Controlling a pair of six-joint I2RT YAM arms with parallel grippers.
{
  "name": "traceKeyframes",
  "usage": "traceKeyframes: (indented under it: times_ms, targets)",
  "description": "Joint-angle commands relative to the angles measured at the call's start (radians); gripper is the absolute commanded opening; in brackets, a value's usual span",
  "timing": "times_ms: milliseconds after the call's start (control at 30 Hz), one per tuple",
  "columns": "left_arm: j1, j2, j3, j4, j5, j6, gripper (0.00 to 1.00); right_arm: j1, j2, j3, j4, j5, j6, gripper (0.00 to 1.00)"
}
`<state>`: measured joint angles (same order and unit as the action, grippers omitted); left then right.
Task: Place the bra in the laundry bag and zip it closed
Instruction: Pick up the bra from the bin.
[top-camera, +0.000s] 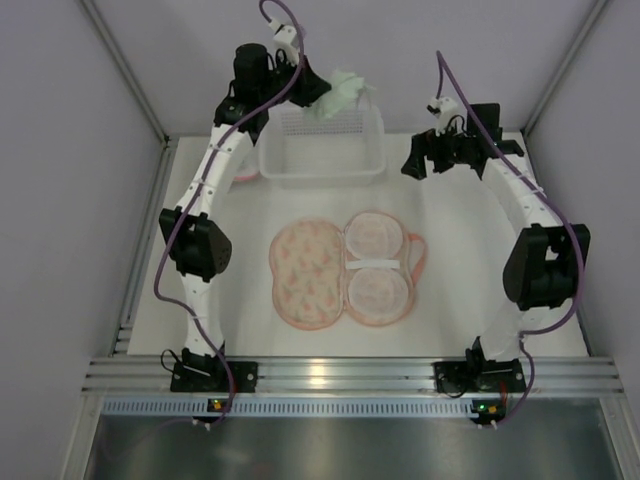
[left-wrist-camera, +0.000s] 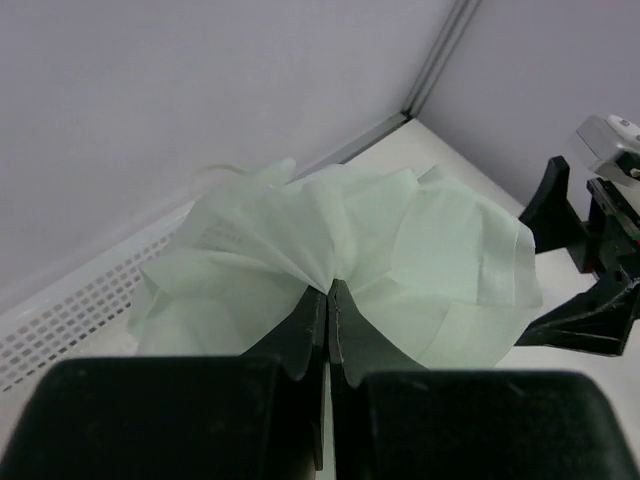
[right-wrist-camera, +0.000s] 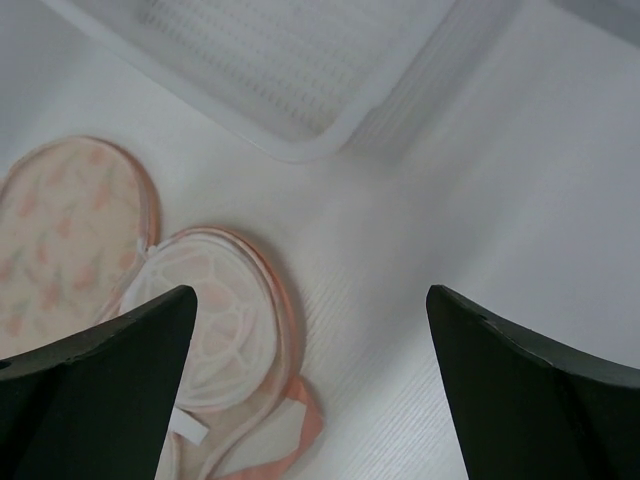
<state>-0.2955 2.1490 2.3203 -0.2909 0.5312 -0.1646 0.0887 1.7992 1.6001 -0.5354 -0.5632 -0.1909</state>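
Left gripper (left-wrist-camera: 328, 290) pinched tight on pale green bra (left-wrist-camera: 400, 250), upper centre over basket (top-camera: 268, 165) | soft, light, floppy: hold bunched middle | right gripper (right-wrist-camera: 310, 300) gaping, empty | laundry bag (top-camera: 340, 270) unzipped mid-frame

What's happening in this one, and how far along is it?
The left gripper is shut on a pale green bra, holding it bunched in the air above the far side of the white mesh basket. The pink floral laundry bag lies unzipped and spread open on the table in front of the basket, with nothing in it. The right gripper is open and holds nothing, hovering to the right of the basket. The bra is not yet in the bag.
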Motion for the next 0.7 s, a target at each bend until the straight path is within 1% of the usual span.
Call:
traceKeyframes:
  times_ms: [0, 100, 133, 167, 233, 300, 333, 367, 433, 467, 533, 567, 667]
  targets:
    - [-0.002, -0.075, -0.03, 0.073, 0.119, -0.114, 0.0, -0.02, -0.176, -0.044, 0.275, -0.119, -0.096, 0.99]
    - [-0.007, -0.107, -0.087, 0.073, 0.156, -0.171, 0.0, -0.017, -0.254, -0.101, 0.4, -0.161, -0.163, 0.99]
    - [-0.008, -0.116, -0.102, 0.073, 0.176, -0.177, 0.0, -0.012, -0.264, -0.104, 0.403, -0.177, -0.191, 0.99]
    - [-0.017, -0.133, -0.117, 0.073, 0.187, -0.181, 0.0, -0.009, -0.276, -0.103, 0.399, -0.182, -0.256, 0.99]
    - [-0.028, -0.147, -0.159, 0.073, 0.205, -0.197, 0.0, 0.006, -0.31, -0.101, 0.365, -0.201, -0.323, 0.99]
    - [-0.043, -0.158, -0.186, 0.073, 0.24, -0.226, 0.0, 0.034, -0.349, -0.106, 0.324, -0.213, -0.448, 0.99]
    - [-0.05, -0.159, -0.197, 0.073, 0.248, -0.242, 0.0, 0.048, -0.365, -0.123, 0.287, -0.216, -0.499, 0.99]
    - [-0.06, -0.164, -0.205, 0.073, 0.262, -0.256, 0.0, 0.061, -0.401, -0.137, 0.279, -0.214, -0.592, 0.99]
    - [-0.068, -0.163, -0.228, 0.073, 0.28, -0.292, 0.0, 0.111, -0.438, -0.193, 0.269, -0.21, -0.669, 0.99]
    - [-0.079, -0.166, -0.236, 0.073, 0.286, -0.3, 0.0, 0.127, -0.469, -0.209, 0.253, -0.207, -0.747, 0.99]
    - [-0.088, -0.164, -0.251, 0.073, 0.291, -0.32, 0.0, 0.178, -0.492, -0.253, 0.236, -0.189, -0.821, 0.99]
    - [-0.096, -0.163, -0.256, 0.073, 0.294, -0.326, 0.0, 0.192, -0.511, -0.267, 0.23, -0.182, -0.885, 0.99]
    - [-0.109, -0.159, -0.266, 0.073, 0.302, -0.354, 0.0, 0.244, -0.528, -0.318, 0.248, -0.156, -0.981, 0.99]
